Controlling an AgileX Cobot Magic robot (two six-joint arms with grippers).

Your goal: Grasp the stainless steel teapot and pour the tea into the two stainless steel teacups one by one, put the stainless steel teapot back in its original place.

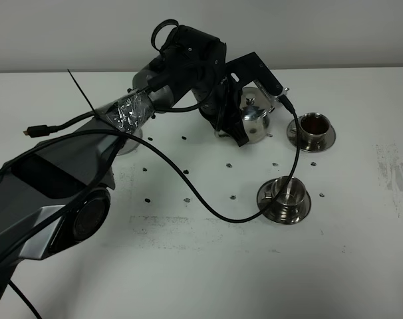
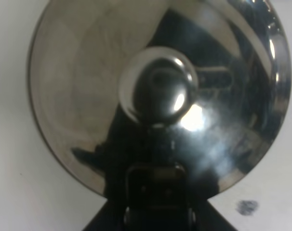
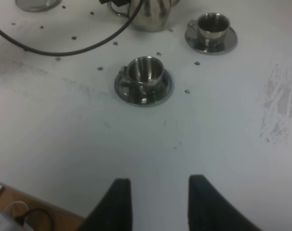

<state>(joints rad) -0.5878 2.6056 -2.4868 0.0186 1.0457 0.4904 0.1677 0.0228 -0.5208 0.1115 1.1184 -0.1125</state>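
The stainless steel teapot (image 1: 256, 116) is held roughly upright above the white table at the back centre. Its domed lid and knob (image 2: 158, 89) fill the left wrist view. My left gripper (image 1: 236, 133) reaches over from the left and sits at the pot's handle side; its fingers (image 2: 158, 192) look closed together on the handle. One teacup (image 1: 314, 125) on a saucer stands right of the pot and has dark liquid in it. The other teacup (image 1: 286, 195) stands nearer the front. My right gripper (image 3: 160, 192) is open and empty, well short of the near cup (image 3: 145, 70).
A black cable (image 1: 208, 206) loops from the left arm across the table and over the near cup's saucer. A round steel object (image 1: 128, 143) lies under the left arm. Small dark dots and scuff marks (image 1: 394, 176) mark the table. The table edge (image 3: 20, 192) is beside the right gripper.
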